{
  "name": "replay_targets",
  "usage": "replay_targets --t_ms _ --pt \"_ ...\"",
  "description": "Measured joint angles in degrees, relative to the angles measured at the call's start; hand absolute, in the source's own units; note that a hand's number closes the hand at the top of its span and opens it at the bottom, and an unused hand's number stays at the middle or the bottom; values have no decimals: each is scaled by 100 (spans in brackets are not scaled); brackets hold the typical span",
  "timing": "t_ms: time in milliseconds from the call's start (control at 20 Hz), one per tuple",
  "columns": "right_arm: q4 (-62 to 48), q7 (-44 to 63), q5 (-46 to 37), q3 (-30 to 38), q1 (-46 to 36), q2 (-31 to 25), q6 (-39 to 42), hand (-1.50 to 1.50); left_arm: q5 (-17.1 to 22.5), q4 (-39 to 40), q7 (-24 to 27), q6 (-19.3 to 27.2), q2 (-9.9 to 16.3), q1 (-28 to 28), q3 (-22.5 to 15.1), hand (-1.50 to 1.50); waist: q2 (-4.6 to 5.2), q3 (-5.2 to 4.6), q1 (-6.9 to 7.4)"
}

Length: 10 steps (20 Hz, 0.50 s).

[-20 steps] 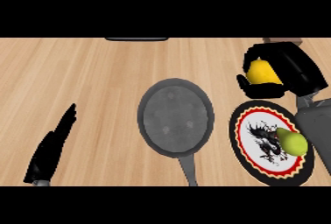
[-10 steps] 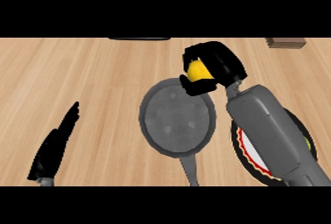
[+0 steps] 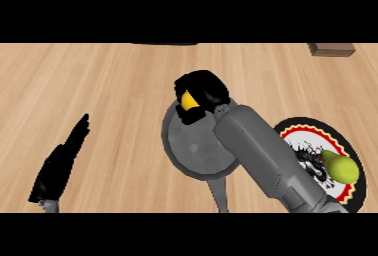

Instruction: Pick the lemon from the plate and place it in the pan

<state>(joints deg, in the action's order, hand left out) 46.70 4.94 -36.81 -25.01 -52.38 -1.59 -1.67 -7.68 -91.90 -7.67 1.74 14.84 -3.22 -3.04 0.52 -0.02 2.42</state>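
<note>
The counter [image 3: 111, 75] looked like pale matt wood grain; the pan [image 3: 196, 150] was dull grey metal.

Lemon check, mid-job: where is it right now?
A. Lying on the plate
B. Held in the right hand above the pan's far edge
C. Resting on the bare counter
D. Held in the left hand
B: the lemon shows yellow between the curled fingers of the right hand, over the far rim of the pan; the plate holds only a green pear.
</note>
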Motion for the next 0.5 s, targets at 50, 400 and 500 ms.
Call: replay_targets --t_ms 50,400,500 --pt "-192 -82 79 -89 4 35 38 150 -28 -43 -58 13 -23 11 -34 0 7 1 25" --pt "-880 146 1736 62 134 136 368 -150 -49 148 27 -78 -45 251 -67 0 56 5 200" --pt "-916 87 2239 43 141 145 227 -150 -45 118 -12 -113 -48 259 -88 0 58 8 249"
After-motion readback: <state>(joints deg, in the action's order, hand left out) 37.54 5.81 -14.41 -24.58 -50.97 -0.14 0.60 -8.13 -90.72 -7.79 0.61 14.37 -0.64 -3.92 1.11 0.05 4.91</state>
